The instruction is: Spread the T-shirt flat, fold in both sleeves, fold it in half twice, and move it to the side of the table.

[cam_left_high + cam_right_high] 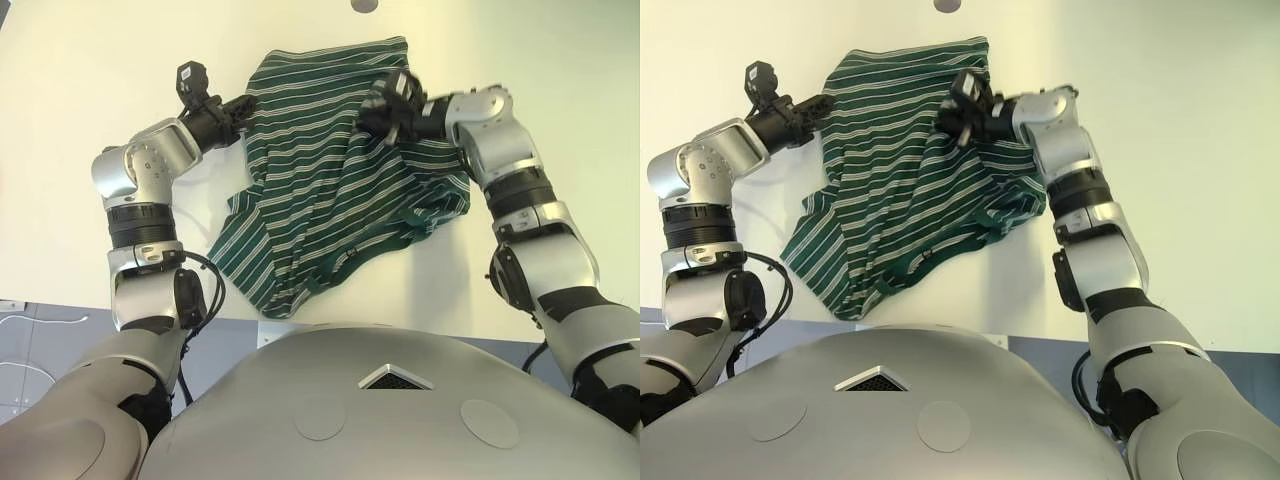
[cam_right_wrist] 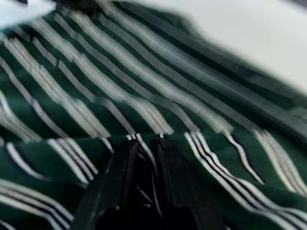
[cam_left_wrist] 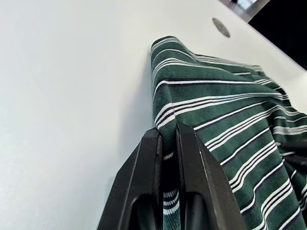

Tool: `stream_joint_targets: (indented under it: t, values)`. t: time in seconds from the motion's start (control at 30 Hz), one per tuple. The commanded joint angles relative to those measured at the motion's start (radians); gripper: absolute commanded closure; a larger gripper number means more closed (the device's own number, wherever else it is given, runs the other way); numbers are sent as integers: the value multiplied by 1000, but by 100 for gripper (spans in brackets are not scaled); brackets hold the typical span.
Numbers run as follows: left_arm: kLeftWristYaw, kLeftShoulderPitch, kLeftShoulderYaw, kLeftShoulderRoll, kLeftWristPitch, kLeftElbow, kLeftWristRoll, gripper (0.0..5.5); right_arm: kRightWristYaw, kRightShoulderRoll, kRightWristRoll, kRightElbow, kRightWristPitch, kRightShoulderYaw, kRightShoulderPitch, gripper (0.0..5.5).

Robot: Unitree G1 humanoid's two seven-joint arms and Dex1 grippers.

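Over the middle of the table [image 1: 80, 80], the shirt [image 1: 320, 190] worries me: both bites look thin, so a hard pull apart could slip an edge out. It's green with white stripes, bunched and wrinkled, not flat yet. I've got the left gripper [image 3: 167, 136] pinched tight on its side edge, right gripper [image 2: 145, 142] clamped on a fold.

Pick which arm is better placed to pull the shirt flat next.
Probably left: the left end effector pinches the T-shirt by its outer edge, bare table beside it. The right end effector grips a mid-cloth fold.
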Motion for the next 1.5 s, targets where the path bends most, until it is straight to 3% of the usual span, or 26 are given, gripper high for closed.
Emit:
stream_joint_targets:
  t: [0.03,0.17,0.23,0.3,0.37,0.47,0.67,0.77,0.9,1.1,1.5]
  values:
    - [-8,-28,-249,40,-103,-117,195,549,-19,-26,-50,8,104,36,16,474]
    - [-48,-120,-729,119,-266,-188,626,549,-34,-26,-67,31,160,59,13,474]
    - [-92,-128,-862,129,-296,-202,740,549,-36,-26,-67,38,167,64,11,474]
    - [-109,-114,-912,109,-296,-182,795,549,-36,-25,-63,43,171,67,6,474]
    - [-105,-96,-894,92,-276,-168,805,491,-39,-24,-60,44,174,68,2,474]
    - [-87,-59,-796,63,-256,-191,765,461,-44,-27,-58,42,174,67,5,474]
    - [-85,-34,-397,-60,-154,-327,485,461,-51,-29,-55,43,175,67,3,474]
    - [-69,-73,-265,-134,-122,-201,378,461,-55,-25,-56,49,172,68,0,474]
    - [-59,-199,-132,-229,-183,136,269,461,-60,-21,-56,53,167,66,-6,474]
    - [-46,-279,-109,-204,-335,412,293,461,-58,-13,-61,64,157,76,-19,474]
    - [-65,-215,-104,-178,-343,392,277,461,-53,-20,-70,87,133,98,-32,474]
